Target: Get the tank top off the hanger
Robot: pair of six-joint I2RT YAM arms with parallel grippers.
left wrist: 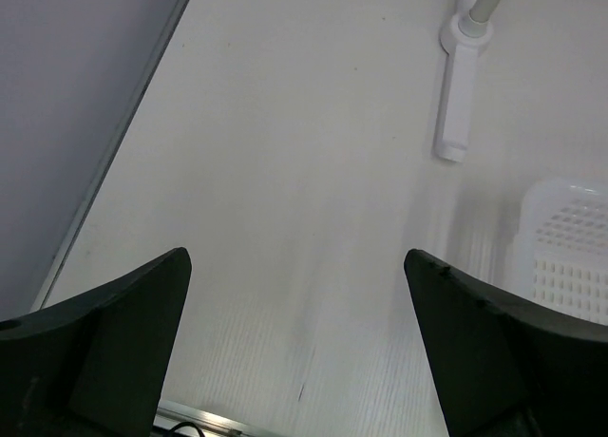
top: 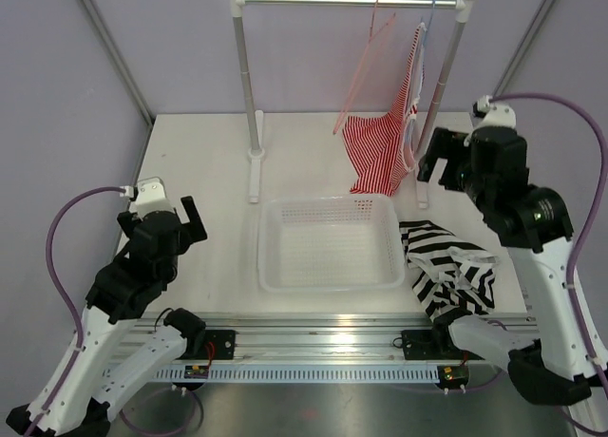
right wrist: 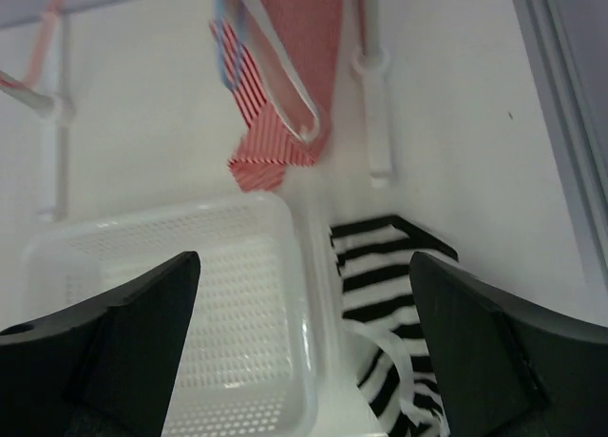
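Note:
The black-and-white striped tank top (top: 448,271) lies crumpled on the table, right of the basket and off any hanger. It also shows in the right wrist view (right wrist: 389,294). The pink wire hanger (top: 366,62) hangs bare on the rail; a pink piece of it shows in the right wrist view (right wrist: 43,38). My right gripper (top: 429,166) is open and empty, raised above the table behind the tank top (right wrist: 304,266). My left gripper (top: 190,223) is open and empty over bare table at the left (left wrist: 296,266).
A red-and-white thin-striped top (top: 385,147) hangs on a light blue hanger (top: 427,24) at the right end of the rail (top: 351,0). A white perforated basket (top: 328,201) stands mid-table. The rack's feet and posts stand behind the basket.

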